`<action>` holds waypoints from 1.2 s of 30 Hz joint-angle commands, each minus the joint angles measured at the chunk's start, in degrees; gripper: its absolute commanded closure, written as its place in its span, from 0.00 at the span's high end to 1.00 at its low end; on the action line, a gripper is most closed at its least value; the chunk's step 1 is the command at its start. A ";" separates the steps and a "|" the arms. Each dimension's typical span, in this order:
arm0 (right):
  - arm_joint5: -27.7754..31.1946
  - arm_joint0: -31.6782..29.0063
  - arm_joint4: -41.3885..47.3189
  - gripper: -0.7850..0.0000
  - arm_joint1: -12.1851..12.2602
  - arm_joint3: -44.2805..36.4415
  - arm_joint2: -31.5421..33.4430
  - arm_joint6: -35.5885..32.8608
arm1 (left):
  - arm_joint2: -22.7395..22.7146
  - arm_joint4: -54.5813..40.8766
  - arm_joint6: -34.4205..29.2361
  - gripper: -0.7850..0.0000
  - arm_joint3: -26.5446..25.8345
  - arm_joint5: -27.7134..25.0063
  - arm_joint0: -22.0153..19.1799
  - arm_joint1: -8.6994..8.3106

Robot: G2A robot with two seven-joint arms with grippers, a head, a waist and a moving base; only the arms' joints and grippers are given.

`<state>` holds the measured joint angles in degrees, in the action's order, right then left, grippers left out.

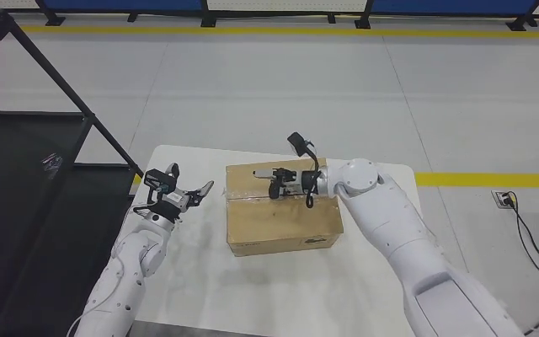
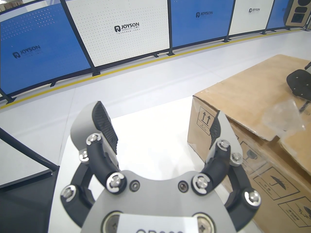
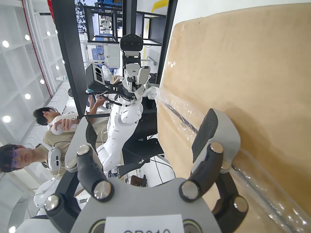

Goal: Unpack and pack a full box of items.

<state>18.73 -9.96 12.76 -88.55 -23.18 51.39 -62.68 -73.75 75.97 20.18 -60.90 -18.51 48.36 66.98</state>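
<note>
Right gripper (image 1: pixel 269 181), spread wide, hovers over the box (image 1: pixel 282 221) top.

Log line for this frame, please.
box: flaps down, tape on seam | left gripper: open, beside box | right gripper: open, over box top

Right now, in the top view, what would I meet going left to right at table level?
In order: black rack → left gripper, open → cardboard box → floor socket. The right gripper sits over the box, so it is left out.
</note>
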 commanded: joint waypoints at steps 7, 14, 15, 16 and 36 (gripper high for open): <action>-4.99 -3.20 -4.14 1.00 3.40 -7.67 3.05 2.20 | -0.21 0.15 0.04 1.00 -0.01 -0.24 -0.18 0.04; -8.68 -8.15 -6.68 1.00 7.04 -17.02 8.02 1.48 | -0.18 0.38 -0.09 1.00 0.28 -0.52 -0.57 0.11; -9.22 -9.12 -7.02 1.00 7.63 -18.54 9.04 1.56 | -0.18 0.40 -0.12 1.00 0.36 -0.56 -0.67 0.12; -9.75 -10.17 -7.38 1.00 8.24 -20.13 10.11 1.64 | -0.17 0.39 -0.14 1.00 0.44 -0.59 -0.78 0.14; -15.19 -24.55 -9.77 1.00 14.88 -35.19 25.26 6.89 | 0.10 1.51 -0.79 1.00 0.84 -0.74 -2.46 0.35</action>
<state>2.97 -34.10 2.53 -73.83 -58.22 76.01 -56.11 -73.64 77.45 19.46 -60.03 -19.29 45.90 67.33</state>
